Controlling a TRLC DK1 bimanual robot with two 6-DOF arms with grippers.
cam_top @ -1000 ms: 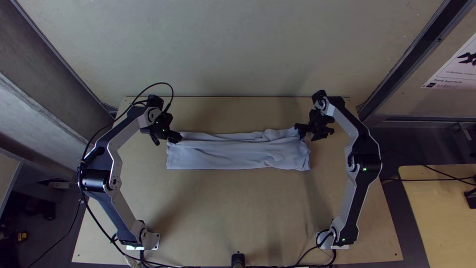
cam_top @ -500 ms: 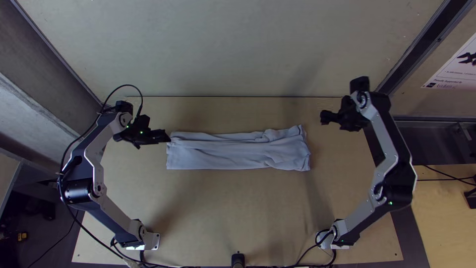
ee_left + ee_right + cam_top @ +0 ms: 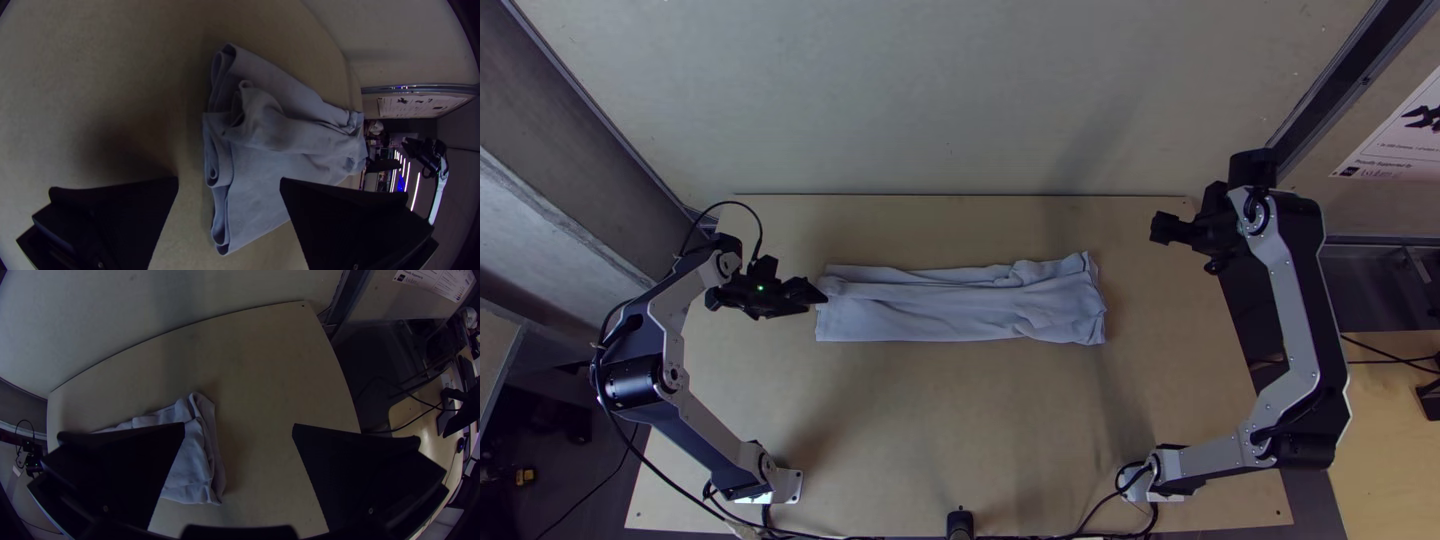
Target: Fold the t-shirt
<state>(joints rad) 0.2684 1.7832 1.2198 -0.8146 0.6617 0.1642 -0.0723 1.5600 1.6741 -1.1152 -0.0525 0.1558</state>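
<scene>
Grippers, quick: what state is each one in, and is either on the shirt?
Left gripper: open, holding nothing.
Right gripper: open, holding nothing, well off the shirt.

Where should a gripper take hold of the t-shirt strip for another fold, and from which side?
Probably at the short end nearest the left gripper, coming from the top view's left. The t-shirt lies as a long, narrow strip, and at that end its layers show stacked edge-on, so the open fingers could likely straddle them and pinch all together.
</scene>
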